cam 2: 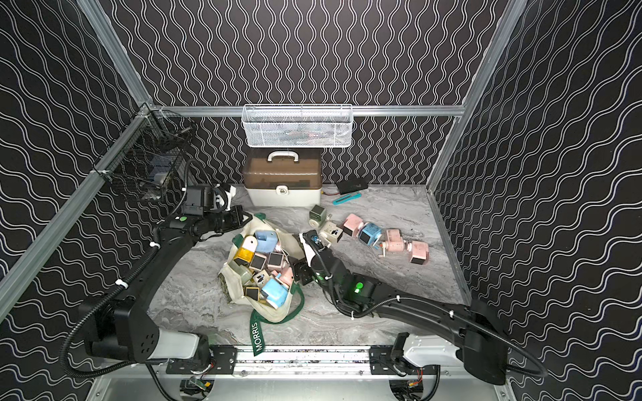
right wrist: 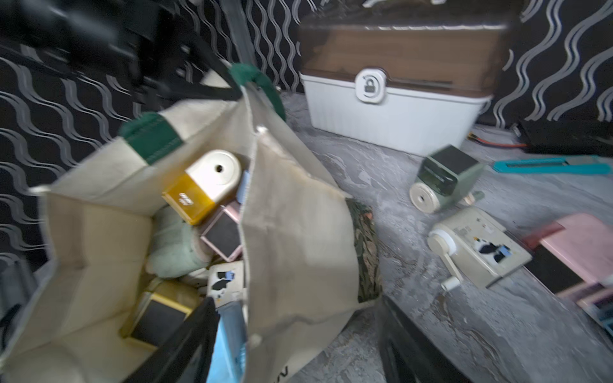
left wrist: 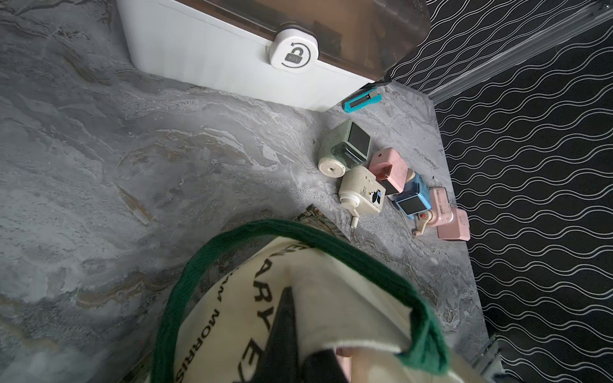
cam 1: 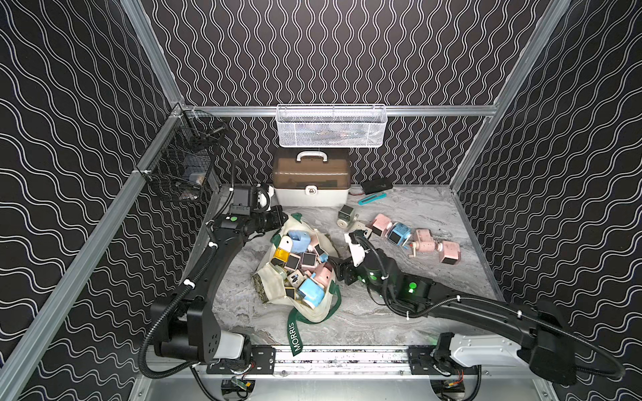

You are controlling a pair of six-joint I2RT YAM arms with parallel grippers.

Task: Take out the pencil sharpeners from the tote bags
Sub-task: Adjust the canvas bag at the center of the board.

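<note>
Right tool (right wrist: 295, 305): jaws wide, empty, at the tote bag (cam 1: 274, 281) mouth. Left tool (left wrist: 288, 298): clamped on the bag rim. Six pencil sharpeners (cam 1: 399, 236) lie on the tabletop (cam 1: 364, 319) at 2 o'clock from the bag; about a dozen are not yet out.

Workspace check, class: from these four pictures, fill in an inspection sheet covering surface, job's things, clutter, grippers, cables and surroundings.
Surface: grey marbled tabletop; no spills seen.
Job's things: tote bag slumped open with many pencil sharpeners inside; six sharpeners lie out on the table beside it.
Clutter: white-and-brown case, teal stick tool and black flat device at the back.
Grippers: left gripper shut on the bag's rim; right gripper open at the bag's mouth.
Cables: black hoses along both arms; red wire by the black device.
Surroundings: wavy-patterned walls; white mesh basket and black wire basket hang on the frame.
</note>
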